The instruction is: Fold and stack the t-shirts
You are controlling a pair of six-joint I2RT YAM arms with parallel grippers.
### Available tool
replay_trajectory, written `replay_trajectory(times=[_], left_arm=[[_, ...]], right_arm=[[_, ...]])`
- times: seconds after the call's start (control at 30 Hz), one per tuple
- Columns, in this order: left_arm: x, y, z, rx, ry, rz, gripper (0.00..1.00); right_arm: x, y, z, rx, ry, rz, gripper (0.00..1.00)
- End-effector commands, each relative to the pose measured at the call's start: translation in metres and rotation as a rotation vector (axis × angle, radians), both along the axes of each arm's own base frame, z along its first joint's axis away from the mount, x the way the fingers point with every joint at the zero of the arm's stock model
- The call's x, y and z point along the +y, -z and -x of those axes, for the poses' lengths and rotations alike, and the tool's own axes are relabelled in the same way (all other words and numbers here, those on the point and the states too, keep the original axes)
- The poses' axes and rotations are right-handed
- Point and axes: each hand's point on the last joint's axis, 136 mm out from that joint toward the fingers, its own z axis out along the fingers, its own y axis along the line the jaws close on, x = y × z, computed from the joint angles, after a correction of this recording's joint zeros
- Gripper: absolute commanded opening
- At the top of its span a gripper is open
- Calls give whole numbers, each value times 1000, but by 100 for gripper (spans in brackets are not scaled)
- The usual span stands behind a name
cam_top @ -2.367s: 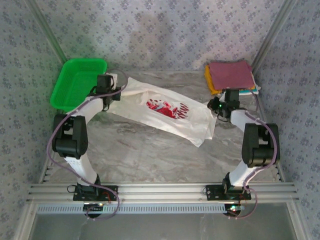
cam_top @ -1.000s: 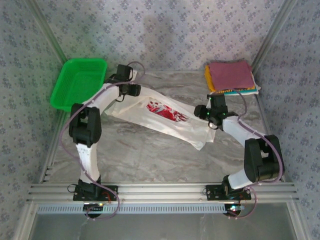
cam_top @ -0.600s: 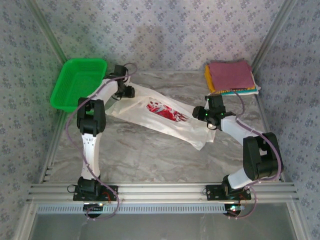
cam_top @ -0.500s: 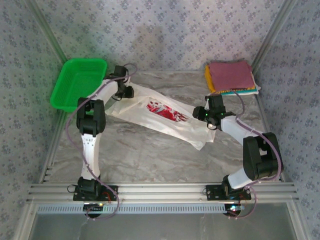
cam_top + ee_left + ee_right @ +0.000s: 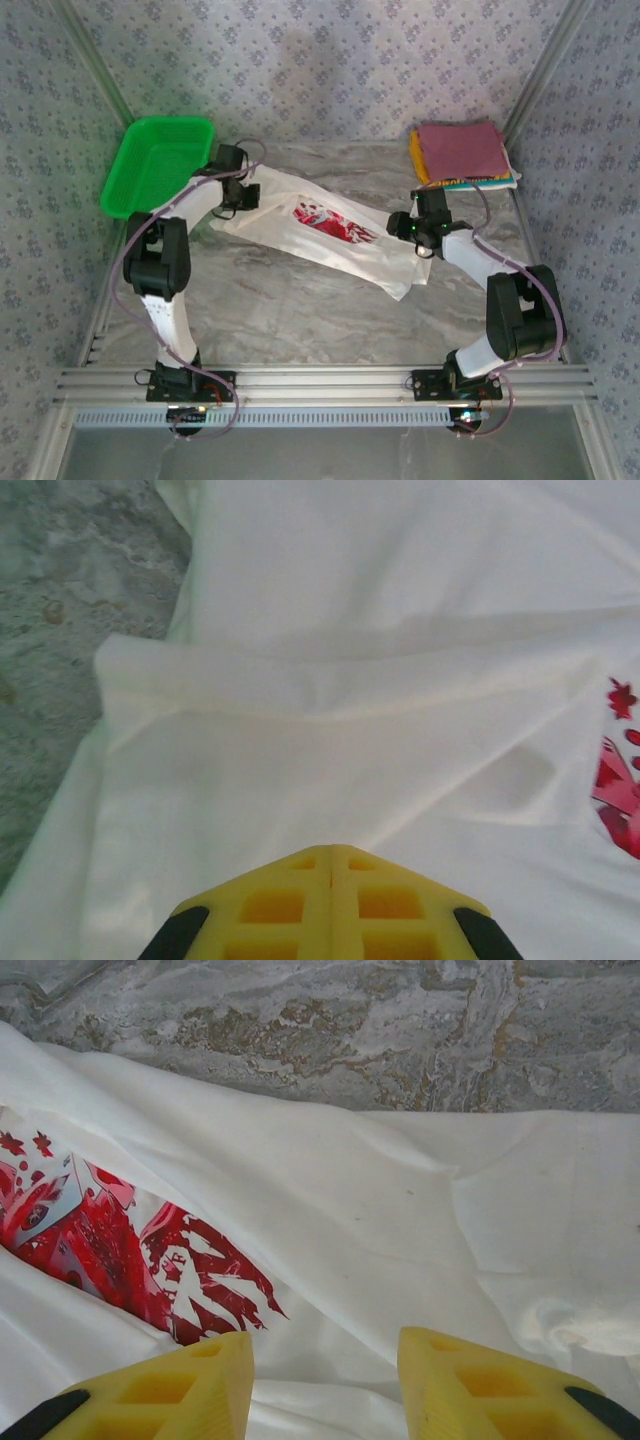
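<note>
On the marbled table (image 5: 300, 310), the white t-shirt (image 5: 330, 228) lies slantwise between the arms. The left gripper (image 5: 332, 860) has its fingers pressed together at the shirt's left end; the right gripper (image 5: 325, 1360) hovers, fingers apart, over the other. A clean fold likely needs matching pinches, both ends lifted evenly.

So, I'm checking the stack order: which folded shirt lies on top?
The maroon shirt, uppermost on the pile in the far right corner. The yellow shirt and teal shirt show only as edges beneath it.
</note>
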Motion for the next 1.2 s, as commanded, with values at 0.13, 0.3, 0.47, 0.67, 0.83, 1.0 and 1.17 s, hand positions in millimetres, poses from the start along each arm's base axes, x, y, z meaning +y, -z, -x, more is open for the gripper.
replay_trajectory(times=[0.13, 0.3, 0.47, 0.67, 0.83, 1.0, 1.17], left_arm=[[-2, -26, 3, -66, 5, 3, 0], [4, -20, -27, -52, 7, -20, 35], [8, -2, -58, 9, -35, -54, 57], [15, 20, -70, 85, -71, -102, 64], [12, 24, -66, 91, -62, -101, 50], [19, 24, -53, 95, -80, -131, 27], [18, 12, -45, 67, -83, -127, 17]], right_arm=[[0, -4, -9, -2, -5, 8, 45], [1, -2, -9, -3, -9, 3, 45], [0, 1, -9, 8, -7, 5, 45], [-4, 2, -7, 15, -6, 20, 45], [-8, 0, -8, 10, 2, 25, 45], [-9, 1, -9, 10, 7, 24, 45], [-8, 5, -9, 20, 5, 19, 45]])
